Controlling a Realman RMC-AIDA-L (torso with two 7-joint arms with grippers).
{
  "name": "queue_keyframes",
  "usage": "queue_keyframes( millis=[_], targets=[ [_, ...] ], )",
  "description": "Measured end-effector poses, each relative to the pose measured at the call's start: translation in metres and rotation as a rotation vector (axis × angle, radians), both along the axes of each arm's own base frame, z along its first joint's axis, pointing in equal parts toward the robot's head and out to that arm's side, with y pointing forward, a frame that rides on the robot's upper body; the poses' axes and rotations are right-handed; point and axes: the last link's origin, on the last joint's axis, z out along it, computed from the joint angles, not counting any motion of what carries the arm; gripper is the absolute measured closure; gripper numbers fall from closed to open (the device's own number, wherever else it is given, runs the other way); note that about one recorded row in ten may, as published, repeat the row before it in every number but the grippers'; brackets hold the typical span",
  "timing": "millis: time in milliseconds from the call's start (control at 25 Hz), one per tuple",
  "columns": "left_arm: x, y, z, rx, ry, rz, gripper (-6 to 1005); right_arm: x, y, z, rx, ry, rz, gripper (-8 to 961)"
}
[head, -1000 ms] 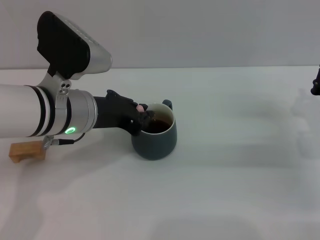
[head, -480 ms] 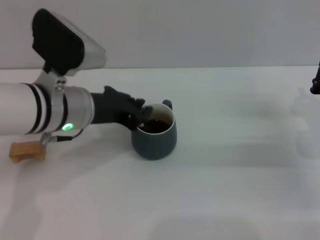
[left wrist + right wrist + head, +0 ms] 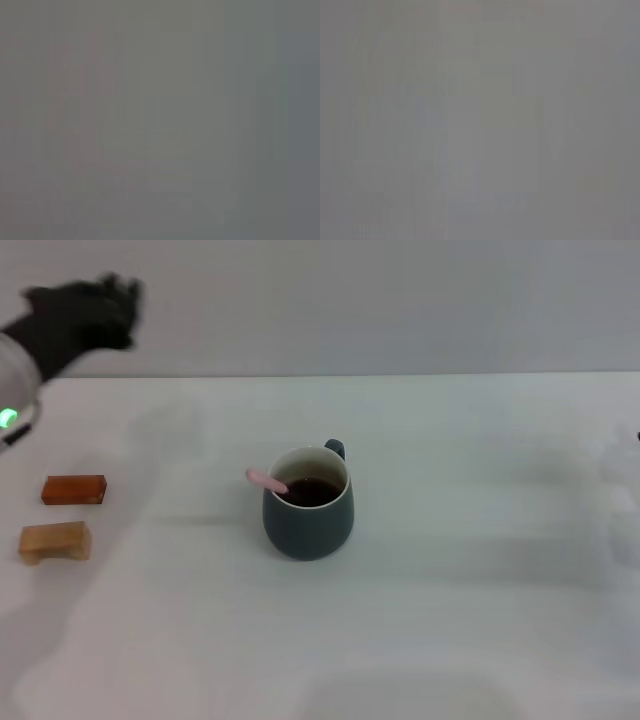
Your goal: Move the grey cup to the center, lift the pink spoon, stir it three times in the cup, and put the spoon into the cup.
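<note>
- grey cup (image 3: 308,505) upright near middle of the white table (image 3: 450,620), small handle (image 3: 334,448) on its far side, dark liquid inside
- pink spoon (image 3: 267,481) in the cup, leaning on the rim on the robot's left side; pale pink handle pokes out over the rim, bowl end is down in the liquid and hidden
- nothing is touching cup or spoon
- two wooden blocks at the table's left edge, well apart from the cup: darker reddish block (image 3: 73,489) farther from robot, paler block (image 3: 55,541) just in front of it, small gap between them
- left gripper (image 3: 85,315) raised at the upper left of the head view, above the table's far left corner, well away from cup; blurred, cannot tell whether fingers are spread or closed; nothing seen in it
- green light (image 3: 8,419) on the left arm at the frame edge
- right gripper barely a dark speck at the far right edge, finger state cannot tell
- both wrist views are flat grey, nothing readable
</note>
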Motion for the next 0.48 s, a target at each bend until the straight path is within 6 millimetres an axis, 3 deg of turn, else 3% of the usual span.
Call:
queue_keyframes(
  millis=[160,200,480],
  targets=[
    [-0.021,0.004,0.012,0.100,-0.023,0.070,792,0.008,-0.006,0.004,0.020,0.009,-0.023,954],
    [-0.036,0.009,0.015,0.148,-0.025,0.126,793,0.010,-0.008,0.005,0.026,0.012,-0.031,954],
    [-0.070,0.018,0.025,0.292,0.011,0.267,796,0.022,-0.017,0.012,0.059,0.019,-0.066,954]
  ],
)
